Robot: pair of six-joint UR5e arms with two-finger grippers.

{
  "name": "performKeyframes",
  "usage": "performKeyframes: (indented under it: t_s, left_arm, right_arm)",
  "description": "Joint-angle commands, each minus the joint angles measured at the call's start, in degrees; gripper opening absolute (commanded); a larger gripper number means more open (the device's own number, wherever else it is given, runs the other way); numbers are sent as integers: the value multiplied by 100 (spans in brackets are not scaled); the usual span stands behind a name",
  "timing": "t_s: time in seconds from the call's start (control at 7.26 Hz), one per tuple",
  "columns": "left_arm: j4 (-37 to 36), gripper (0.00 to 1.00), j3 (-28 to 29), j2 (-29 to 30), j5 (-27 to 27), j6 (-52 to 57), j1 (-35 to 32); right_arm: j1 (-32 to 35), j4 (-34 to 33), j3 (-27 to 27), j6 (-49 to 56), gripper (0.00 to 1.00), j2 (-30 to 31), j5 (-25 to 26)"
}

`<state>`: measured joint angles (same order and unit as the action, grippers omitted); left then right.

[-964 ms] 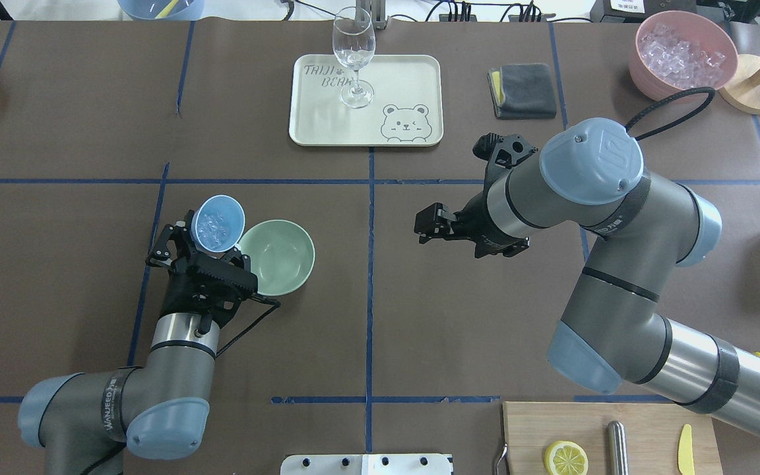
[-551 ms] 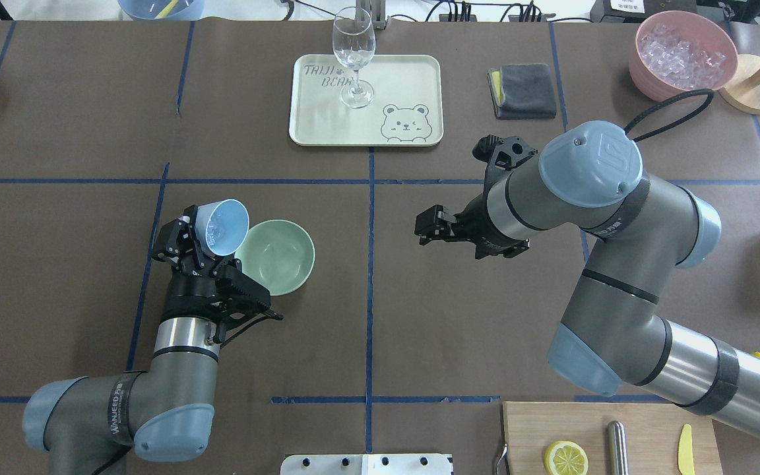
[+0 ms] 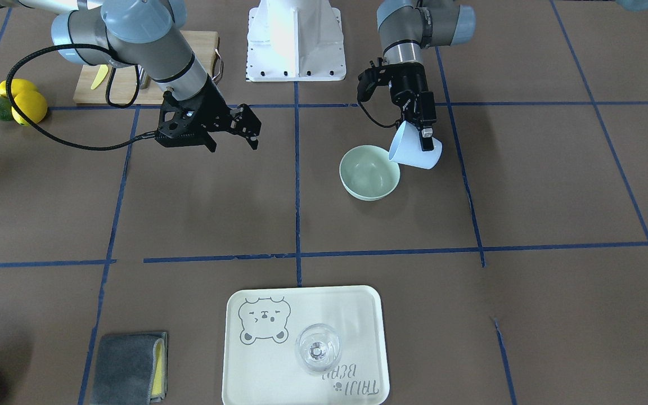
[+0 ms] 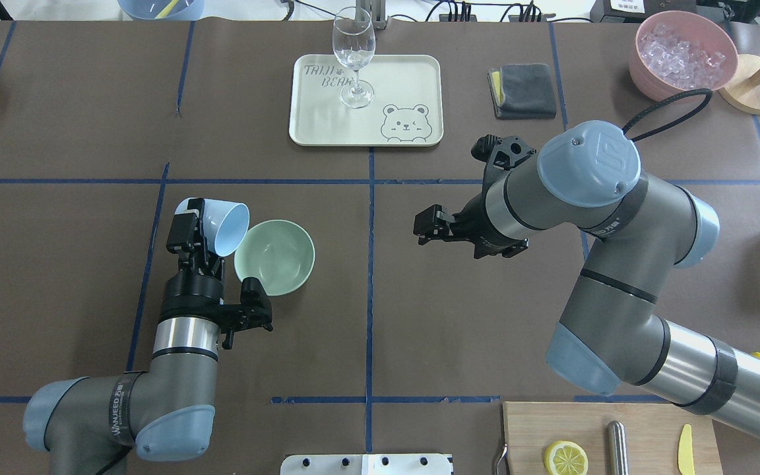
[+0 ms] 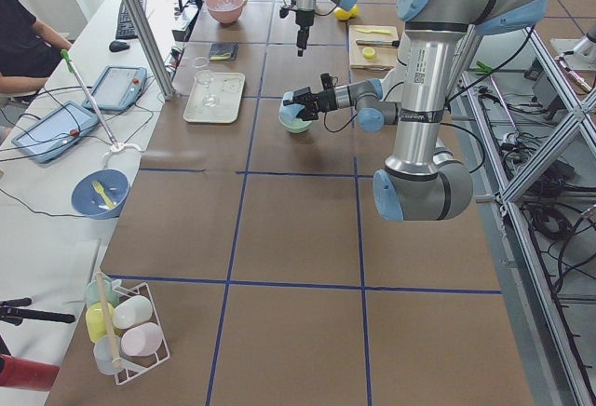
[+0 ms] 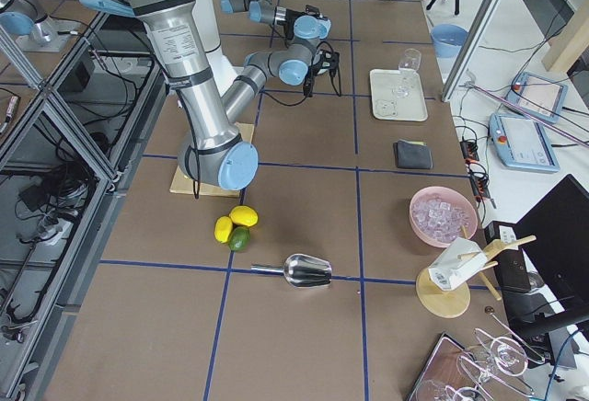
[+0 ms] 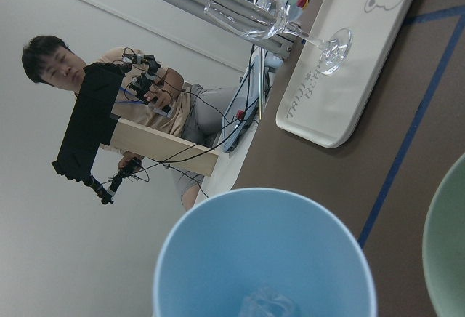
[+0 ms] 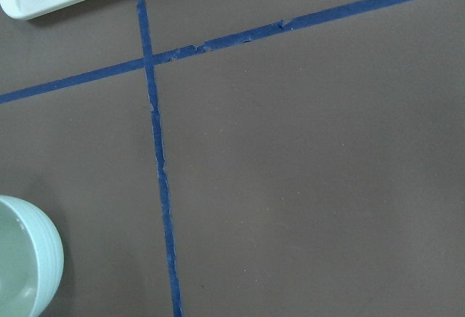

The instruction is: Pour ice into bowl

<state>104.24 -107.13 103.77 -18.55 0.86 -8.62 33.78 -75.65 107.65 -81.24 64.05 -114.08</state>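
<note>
My left gripper point(image 4: 196, 227) is shut on a light blue cup point(image 4: 223, 227) and holds it tipped on its side, its mouth over the near rim of the mint-green bowl point(image 4: 276, 257). The front-facing view shows the cup point(image 3: 415, 151) leaning over the bowl point(image 3: 369, 172), whose inside looks empty. In the left wrist view a few clear ice cubes point(image 7: 267, 304) lie inside the cup point(image 7: 261, 255), with the bowl's rim point(image 7: 445, 259) at the right edge. My right gripper point(image 4: 423, 226) hangs open and empty above the table, right of the bowl.
A cream tray point(image 4: 413, 72) with a wine glass point(image 4: 353, 56) stands at the back centre. A grey cloth point(image 4: 524, 90) and a pink tub of ice point(image 4: 682, 53) are at the back right. A cutting board point(image 4: 644, 422) with a lemon slice is at the front right.
My left wrist has rolled, tipping the blue cup from mouth-up to lying sideways with its mouth toward the bowl. The right arm has hardly moved.
</note>
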Motion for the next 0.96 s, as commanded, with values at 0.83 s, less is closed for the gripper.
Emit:
performKeyframes:
  t_s: [0.83]
  left_arm:
    - [-114,0,70,-85,625,2155,-26]
  right_arm:
    - [-21,7,19,-76,100,-51,9]
